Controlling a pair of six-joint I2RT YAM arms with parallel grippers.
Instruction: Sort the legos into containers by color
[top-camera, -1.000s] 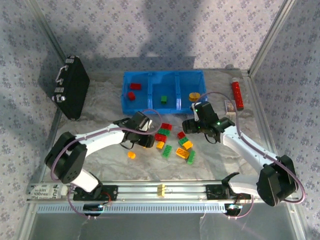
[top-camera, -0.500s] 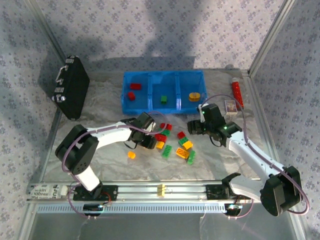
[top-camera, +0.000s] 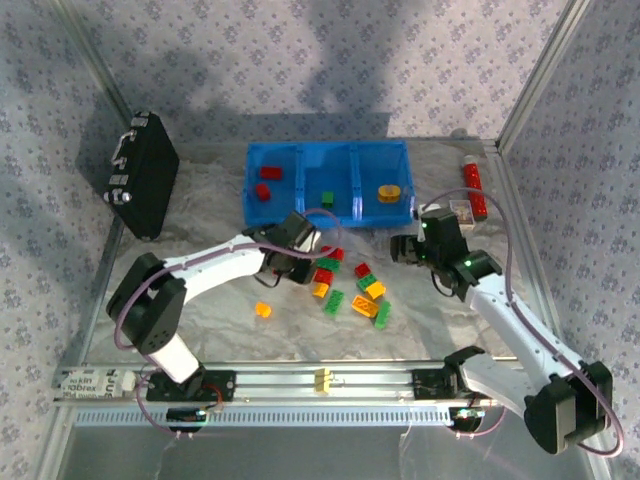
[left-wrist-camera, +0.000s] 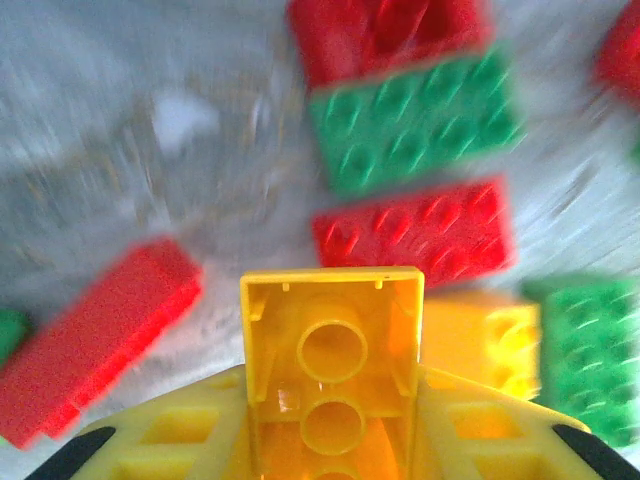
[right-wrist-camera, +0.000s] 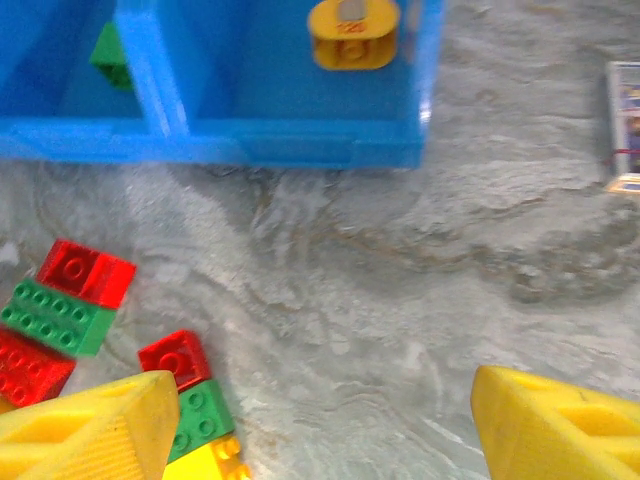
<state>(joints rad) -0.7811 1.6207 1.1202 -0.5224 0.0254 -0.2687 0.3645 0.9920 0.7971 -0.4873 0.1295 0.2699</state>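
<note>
The blue bin (top-camera: 330, 146) stands at the back with three compartments: red legos (top-camera: 271, 172) on the left, a green one (top-camera: 327, 198) in the middle, a yellow-orange piece (top-camera: 388, 192) on the right. Loose red, green and yellow legos (top-camera: 334, 302) lie in front of it. My left gripper (top-camera: 300, 262) hovers at the pile's left edge. In the left wrist view, the left gripper (left-wrist-camera: 332, 400) is shut on a yellow brick (left-wrist-camera: 332, 320), hollow underside facing the camera, with a red brick (left-wrist-camera: 415, 230) just above it. My right gripper (top-camera: 408, 250) is open, and in its wrist view the right gripper (right-wrist-camera: 325, 420) holds nothing above bare cloth right of the pile.
A black hard case (top-camera: 145, 185) leans at the back left. A red tube (top-camera: 473, 188) and a small card box (top-camera: 460, 212) lie right of the bin. A lone orange piece (top-camera: 262, 310) sits left of the pile. Metal frame posts and the front rail (top-camera: 320, 382) border the table.
My left gripper has shut on the yellow brick and shifted a little up and right. The right arm has swung rightward, away from the pile, jaws still open.
</note>
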